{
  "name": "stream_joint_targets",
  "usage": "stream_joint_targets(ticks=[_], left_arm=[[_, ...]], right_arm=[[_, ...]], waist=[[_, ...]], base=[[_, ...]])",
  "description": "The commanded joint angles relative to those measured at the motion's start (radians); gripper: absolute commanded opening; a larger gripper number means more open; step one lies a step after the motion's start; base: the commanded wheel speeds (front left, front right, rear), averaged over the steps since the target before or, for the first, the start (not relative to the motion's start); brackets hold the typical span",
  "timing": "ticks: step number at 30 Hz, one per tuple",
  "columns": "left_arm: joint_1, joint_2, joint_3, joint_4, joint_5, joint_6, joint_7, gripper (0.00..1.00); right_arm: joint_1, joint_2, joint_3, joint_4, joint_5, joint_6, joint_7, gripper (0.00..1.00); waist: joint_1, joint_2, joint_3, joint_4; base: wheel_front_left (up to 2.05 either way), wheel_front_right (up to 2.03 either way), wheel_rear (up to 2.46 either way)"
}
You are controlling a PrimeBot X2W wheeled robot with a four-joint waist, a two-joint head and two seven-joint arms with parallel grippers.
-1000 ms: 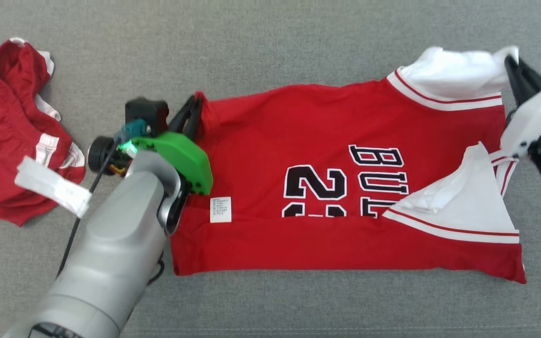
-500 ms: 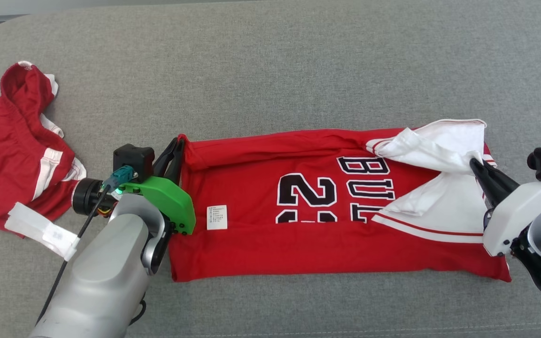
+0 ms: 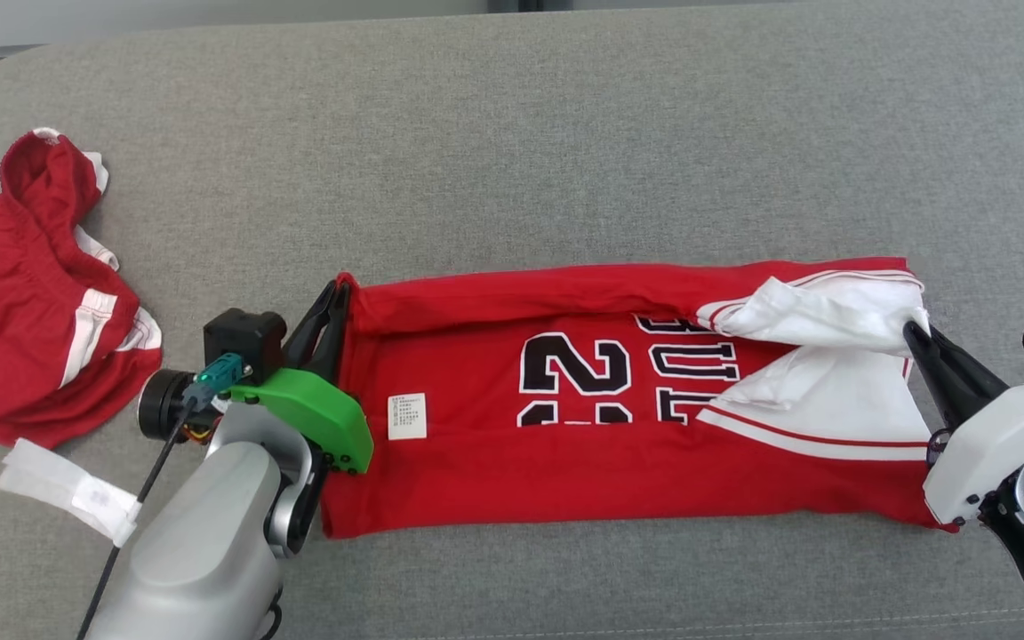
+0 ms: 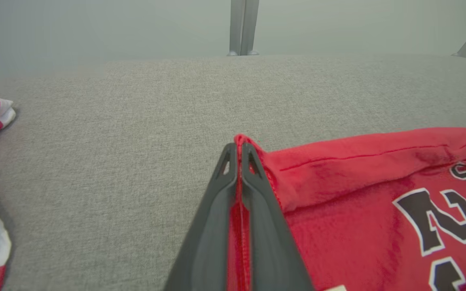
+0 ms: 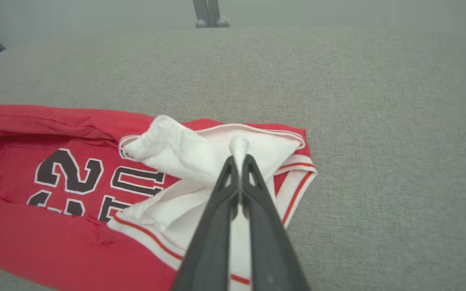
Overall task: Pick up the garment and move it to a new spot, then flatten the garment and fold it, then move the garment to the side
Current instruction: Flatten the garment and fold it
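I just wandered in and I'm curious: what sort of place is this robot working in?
Probably an indoor test setup for folding clothes: a broad grey fabric-covered surface holds a red jersey and crumpled red shorts, with a bare pale wall and a metal post behind it.

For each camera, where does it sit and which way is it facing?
Head view: on the head, looking down at the red basketball jersey on the grey fabric cushion; left gripper and right gripper show.
Left wrist view: on the left wrist, looking along its shut fingers pinching the jersey's red hem.
Right wrist view: on the right wrist, looking along its shut fingers pinching the white lining.
Shared: the jersey's black numerals.
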Motion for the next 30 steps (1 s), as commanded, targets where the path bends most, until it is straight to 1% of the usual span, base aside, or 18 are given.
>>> stream_joint_targets(ticks=[1,5,10,13,14,15,16,20,23,24,27,30], left_arm=[[0.026,0.01,0.009,-0.01,0.006,0.004,-0.003,0.0],[0.061,0.01,0.013,-0.012,0.002,0.008,-0.003,0.0],[0.085,0.003,0.008,-0.001,-0.005,0.005,-0.003,0.0],[0.091,-0.002,0.008,0.007,-0.012,0.005,-0.003,0.0],[0.095,-0.003,0.008,0.013,-0.013,0.004,-0.002,0.24],[0.096,-0.004,0.009,0.016,-0.015,0.005,-0.002,0.46],[0.097,-0.005,0.013,0.016,-0.015,0.012,-0.002,1.0],[0.122,-0.005,0.056,-0.025,0.001,0.03,-0.002,1.0],[0.152,-0.001,0.119,-0.111,0.031,0.036,-0.003,1.0],[0.175,0.003,0.149,-0.152,0.059,0.04,-0.003,1.0],[0.241,-0.017,0.242,-0.273,0.125,0.027,-0.002,1.0],[0.313,-0.053,0.335,-0.376,0.193,-0.009,-0.001,1.0]], right_arm=[[0.02,0.002,-0.012,-0.01,-0.008,-0.001,0.006,0.0],[0.056,0.023,-0.035,-0.023,0.002,-0.001,0.022,0.0],[0.104,0.02,-0.028,-0.035,0.03,-0.001,0.067,0.0],[0.125,0.013,-0.021,-0.037,0.026,-0.001,0.086,0.0],[0.133,0.014,-0.015,-0.035,0.028,-0.001,0.096,0.82],[0.138,0.016,-0.013,-0.032,0.03,-0.001,0.106,1.0],[0.141,0.016,-0.011,-0.029,0.029,-0.001,0.113,1.0],[0.155,0.018,-0.021,-0.031,0.02,-0.001,0.137,1.0],[0.15,0.027,-0.047,-0.042,0.022,-0.001,0.129,1.0],[0.144,0.035,-0.058,-0.048,0.026,-0.001,0.128,1.0],[0.123,0.061,-0.1,-0.053,0.028,-0.001,0.127,1.0],[0.105,0.095,-0.126,-0.031,0.026,-0.001,0.149,1.0]], waist=[[0.0,0.0,-0.003,0.001],[0.0,0.0,-0.01,0.005],[0.0,0.0,-0.017,0.006],[0.0,0.0,-0.02,0.004],[0.0,0.0,-0.022,0.003],[0.0,0.0,-0.023,0.002],[0.0,0.0,-0.024,0.001],[0.0,0.0,-0.035,-0.001],[0.0,0.0,-0.043,-0.001],[0.0,0.0,-0.047,-0.001],[0.0,0.0,-0.056,0.001],[0.0,0.0,-0.065,0.007]], base=[[0.0,0.0,0.0],[0.0,0.0,0.0],[0.0,0.0,0.0],[0.0,0.0,0.0],[0.0,0.0,0.0],[0.0,0.0,0.0],[0.0,0.0,0.0],[0.0,0.0,0.0],[0.0,0.0,0.0],[0.0,0.0,0.0],[0.0,0.0,0.0],[0.0,0.0,0.0]])
